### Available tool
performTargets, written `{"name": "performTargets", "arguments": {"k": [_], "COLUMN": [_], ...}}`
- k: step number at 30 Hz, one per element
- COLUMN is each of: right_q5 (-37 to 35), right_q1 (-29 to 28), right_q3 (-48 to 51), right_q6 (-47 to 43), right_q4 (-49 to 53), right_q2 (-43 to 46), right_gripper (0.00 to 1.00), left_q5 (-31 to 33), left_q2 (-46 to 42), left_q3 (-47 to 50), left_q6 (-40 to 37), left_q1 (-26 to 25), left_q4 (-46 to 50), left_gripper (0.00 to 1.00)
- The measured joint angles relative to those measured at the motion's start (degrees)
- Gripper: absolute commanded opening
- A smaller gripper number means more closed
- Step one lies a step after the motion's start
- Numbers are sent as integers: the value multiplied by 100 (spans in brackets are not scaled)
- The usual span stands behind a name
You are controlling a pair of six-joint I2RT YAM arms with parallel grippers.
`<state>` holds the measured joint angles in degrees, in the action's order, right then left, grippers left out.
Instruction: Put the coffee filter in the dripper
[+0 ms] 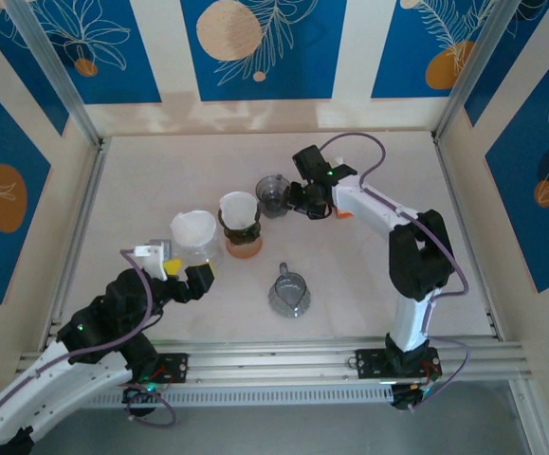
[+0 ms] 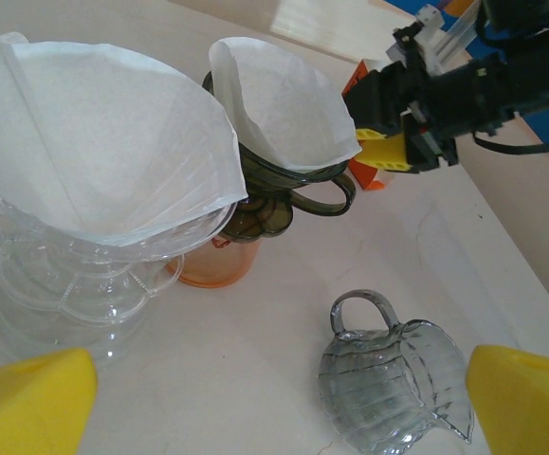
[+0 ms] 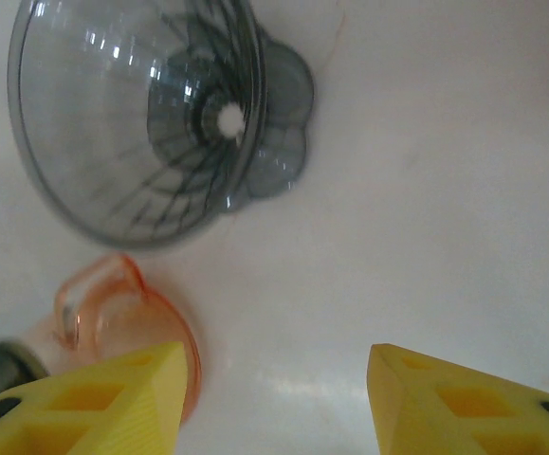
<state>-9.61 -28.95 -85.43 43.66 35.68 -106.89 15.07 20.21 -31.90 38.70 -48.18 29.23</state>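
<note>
The left gripper [image 1: 187,274] is spread wide with nothing grasped, its yellow fingertips [image 2: 29,406] being seen at the lower corners of the left wrist view; it is poised near the clear dripper [image 2: 75,284], in which a white coffee filter [image 2: 94,142] is seated. Just beside that, a second coffee filter [image 2: 279,104] is seated in a dark green dripper [image 2: 274,194], which is carried on an orange cup [image 2: 215,270]; the two filters are seen close together but whether they touch cannot be told. A ribbed glass pitcher [image 2: 388,389] is set upright on the table [image 1: 369,284], nearer the arm bases and apart from the drippers. The right gripper [image 3: 274,398] is released, its yellow fingers [image 3: 94,403] being parted over bare tabletop with nothing between them; a smoky grey dripper [image 3: 146,114], in which no filter is held, is seen beyond them, and the orange cup's rim lies at the left finger.
</note>
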Motion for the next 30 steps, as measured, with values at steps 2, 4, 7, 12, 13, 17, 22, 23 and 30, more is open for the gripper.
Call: {"name": "performTargets", "arguments": {"k": [2,4,7,12,13,17,22,23,30], "right_q5": [7,22,92,208,236,262,275,289,256], "right_q1": [55,105,164,238,247,258,262,262,310], "right_q3": [-173,-407,-608,-826,-857,-883,-883,-863,-321], "right_q6": [50,107,199,367,398,516,590,614,688], "right_q4": [-48,-68,-151,-190,-205,-212,-249,-308,-527], "right_q2": [-208,-446,-719,-1058,-1117,-1220,-1224,-1213,-824], "right_gripper": [54,54,54,46,42,26,12,11,0], "left_q5": [0,0,0,2,2,4,7,7,7], "left_q2": [-42,-66,-72,-85,-103,-170,-249,-249,-247], "left_q3": [0,0,2,4,4,9,59,63,70], "left_q6": [0,-2,-2,-2,-2,-2,-2,-2,-2], "left_q1": [0,0,0,0,0,0,0,0,0], "left_q4": [0,0,0,2,2,20,28,31,31], "left_gripper": [100,100,100,100,100,100,100,100,100]}}
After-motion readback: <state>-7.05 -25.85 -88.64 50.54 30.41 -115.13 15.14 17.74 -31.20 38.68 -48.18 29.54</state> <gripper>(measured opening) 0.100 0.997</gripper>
